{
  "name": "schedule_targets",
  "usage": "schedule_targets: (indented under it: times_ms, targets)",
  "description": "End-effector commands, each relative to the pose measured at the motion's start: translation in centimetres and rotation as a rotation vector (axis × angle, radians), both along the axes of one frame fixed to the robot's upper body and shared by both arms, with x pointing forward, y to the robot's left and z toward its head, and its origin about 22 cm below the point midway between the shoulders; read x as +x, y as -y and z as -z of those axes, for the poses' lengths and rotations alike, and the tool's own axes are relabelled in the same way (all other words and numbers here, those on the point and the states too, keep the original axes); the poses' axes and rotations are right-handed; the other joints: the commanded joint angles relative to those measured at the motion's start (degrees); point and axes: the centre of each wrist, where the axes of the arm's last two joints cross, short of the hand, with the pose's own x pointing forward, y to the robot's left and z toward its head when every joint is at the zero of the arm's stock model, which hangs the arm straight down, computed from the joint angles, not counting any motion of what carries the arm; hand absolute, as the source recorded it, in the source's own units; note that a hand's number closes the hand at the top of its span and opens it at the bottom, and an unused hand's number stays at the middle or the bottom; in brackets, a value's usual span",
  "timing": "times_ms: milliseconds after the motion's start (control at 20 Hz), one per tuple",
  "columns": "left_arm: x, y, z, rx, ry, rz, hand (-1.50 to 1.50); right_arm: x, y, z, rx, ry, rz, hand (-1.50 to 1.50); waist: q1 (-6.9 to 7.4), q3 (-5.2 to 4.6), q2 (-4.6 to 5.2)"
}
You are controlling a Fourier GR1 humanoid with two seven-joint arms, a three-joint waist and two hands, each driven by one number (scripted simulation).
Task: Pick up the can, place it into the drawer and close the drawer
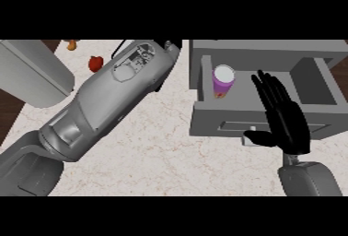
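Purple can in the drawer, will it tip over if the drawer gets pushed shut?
The tall purple can stands upright in the open grey drawer, so a sharp push might tip it. It looks round, so once down it would probably roll.

A red object (orange item nearby) on the counter.

Left forearm: grey, lying diagonally from the lower left of the frame up to top centre; only a dark sliver of the left hand shows at the upper edge. Right hand: right of centre, fingers straight and pointing up-frame, thumb out to the left, above the right forearm in the lower right corner.
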Motion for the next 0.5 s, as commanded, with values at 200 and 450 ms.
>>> schedule_targets:
  times_ms: [200,450]
  targets:
    - [-1.1,-2.5,-0.5,0.005,-0.021,0.001,-1.50,3.9,-0.3,3.9,-0.055,-0.023,0.075,-1.50,1.27,0.32,0.19]
    - [-1.3,-4.3,-1.4,0.019,-0.002,-0.008,-1.50,5.8,-0.2,5.2,-0.113,-0.023,0.103,-1.50,1.78,0.35,0.56]
